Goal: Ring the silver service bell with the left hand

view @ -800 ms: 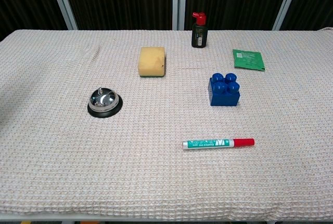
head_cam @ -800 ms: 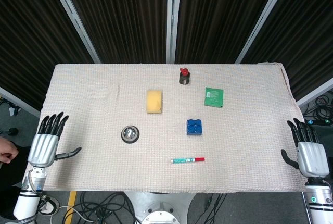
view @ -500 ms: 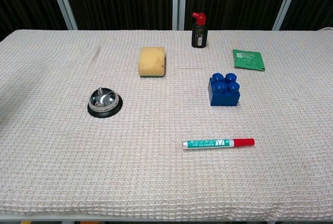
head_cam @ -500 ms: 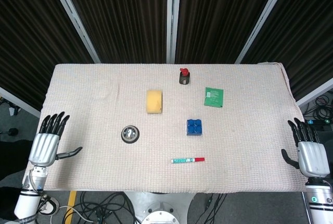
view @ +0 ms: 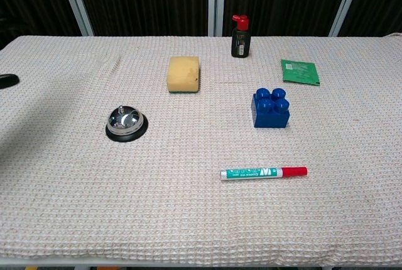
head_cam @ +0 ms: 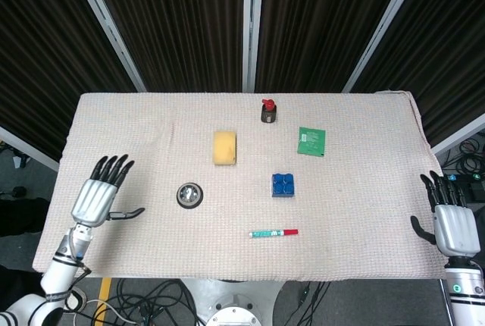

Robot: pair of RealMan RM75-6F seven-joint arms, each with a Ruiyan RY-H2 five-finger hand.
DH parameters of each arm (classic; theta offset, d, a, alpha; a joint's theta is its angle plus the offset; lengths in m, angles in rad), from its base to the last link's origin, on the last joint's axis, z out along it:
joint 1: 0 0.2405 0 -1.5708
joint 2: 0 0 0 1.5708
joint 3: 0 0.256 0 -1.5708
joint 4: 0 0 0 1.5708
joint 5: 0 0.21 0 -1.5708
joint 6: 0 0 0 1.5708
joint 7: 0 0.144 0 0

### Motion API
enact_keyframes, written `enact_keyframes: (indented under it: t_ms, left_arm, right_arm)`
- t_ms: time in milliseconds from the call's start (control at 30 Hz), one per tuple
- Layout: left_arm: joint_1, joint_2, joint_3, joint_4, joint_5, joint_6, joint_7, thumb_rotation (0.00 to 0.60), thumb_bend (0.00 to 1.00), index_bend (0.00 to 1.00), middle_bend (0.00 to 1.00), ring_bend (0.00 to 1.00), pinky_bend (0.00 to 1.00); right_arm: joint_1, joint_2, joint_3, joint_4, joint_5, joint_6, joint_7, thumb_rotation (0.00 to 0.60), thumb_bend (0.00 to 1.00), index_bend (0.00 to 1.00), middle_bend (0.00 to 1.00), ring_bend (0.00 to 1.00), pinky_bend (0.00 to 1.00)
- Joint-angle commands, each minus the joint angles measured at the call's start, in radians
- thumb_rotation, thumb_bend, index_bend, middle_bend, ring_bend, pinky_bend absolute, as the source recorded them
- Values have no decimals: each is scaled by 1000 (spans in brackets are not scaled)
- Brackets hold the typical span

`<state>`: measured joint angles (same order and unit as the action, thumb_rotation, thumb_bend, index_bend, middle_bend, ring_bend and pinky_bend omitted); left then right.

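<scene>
Hovering left robot hand [head_cam: 101, 193] spread, empty, near silver bell [head_cam: 189, 194].

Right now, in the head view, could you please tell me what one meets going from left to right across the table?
Left robot hand → silver service bell → yellow sponge → black bottle with red cap → green packet → right robot hand.

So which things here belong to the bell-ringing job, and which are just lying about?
Job:
silver service bell
left hand, open, off to the bell's left

Lying about:
yellow sponge
blue brick
marker
red-capped bottle
green packet
right hand, open at the table edge
</scene>
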<state>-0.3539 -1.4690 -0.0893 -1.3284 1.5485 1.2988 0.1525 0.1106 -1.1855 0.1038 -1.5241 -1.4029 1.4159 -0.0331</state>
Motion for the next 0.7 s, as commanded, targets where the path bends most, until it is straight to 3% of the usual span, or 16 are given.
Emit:
enact_keyframes:
  t_ms: [33, 300, 467, 567, 633, 700]
  left_arm:
    - [-57, -59, -7, 57, 0, -70, -26, 61, 0, 0, 0, 0, 0]
    - [-144, -200, -17, 137, -21, -163, -58, 83, 0, 0, 0, 0, 0]
    - [-176, -267, -12, 180, -27, -191, -67, 193, 0, 0, 0, 0, 0]
    - [-184, -306, 0, 217, -19, -189, -90, 329, 0, 0, 0, 0, 0]
    - [-189, -323, 9, 236, -22, -200, -96, 343, 0, 0, 0, 0, 0]
    - [-193, -339, 13, 248, -26, -208, -103, 307, 0, 0, 0, 0, 0]
  right_arm:
    - [5, 2, 4, -8, -2, 0, -6, 600, 243, 0, 0, 0, 0]
    - [27, 1, 21, -18, 22, -28, -20, 600, 243, 0, 0, 0, 0]
    - [27, -4, 21, -8, 33, -35, -8, 600, 243, 0, 0, 0, 0]
    - [26, -5, 20, -2, 34, -36, 0, 600, 243, 0, 0, 0, 0]
    - [25, -5, 19, 0, 33, -36, 5, 600, 243, 0, 0, 0, 0]
    - [25, -5, 19, 1, 32, -36, 8, 600, 242, 0, 0, 0, 0]
